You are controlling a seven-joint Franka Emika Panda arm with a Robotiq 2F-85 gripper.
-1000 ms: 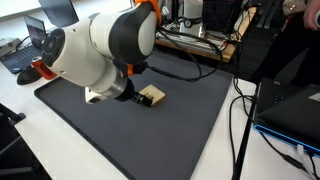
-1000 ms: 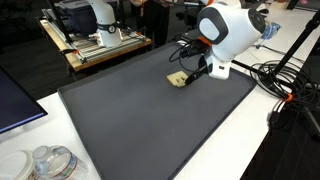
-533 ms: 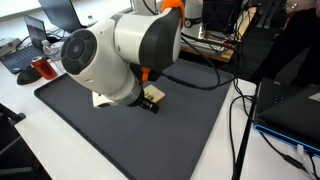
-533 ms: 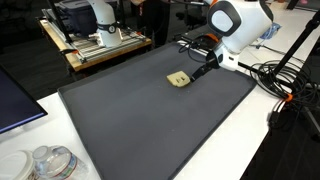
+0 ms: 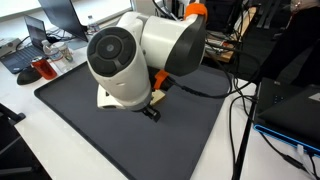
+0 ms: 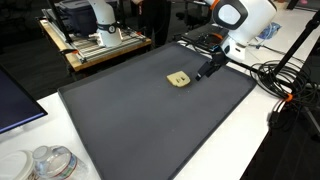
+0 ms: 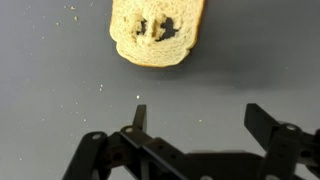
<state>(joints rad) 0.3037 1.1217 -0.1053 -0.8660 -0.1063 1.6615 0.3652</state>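
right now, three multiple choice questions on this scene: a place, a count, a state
1. Where does the bread slice lie? A) on the dark mat B) in a bowl C) between the jaws
2. How many slices are there? A) three B) one C) two
3. How is the gripper? A) shut on the bread B) shut empty C) open
Answers: 1 A, it lies flat on the mat; 2 B, only one shows; 3 C, its jaws stand apart, short of the slice.

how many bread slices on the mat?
1. The slice lies on the mat, just ahead of the open gripper, not touching it. The arm blocks part of the mat in one view, but the others show no second slice.
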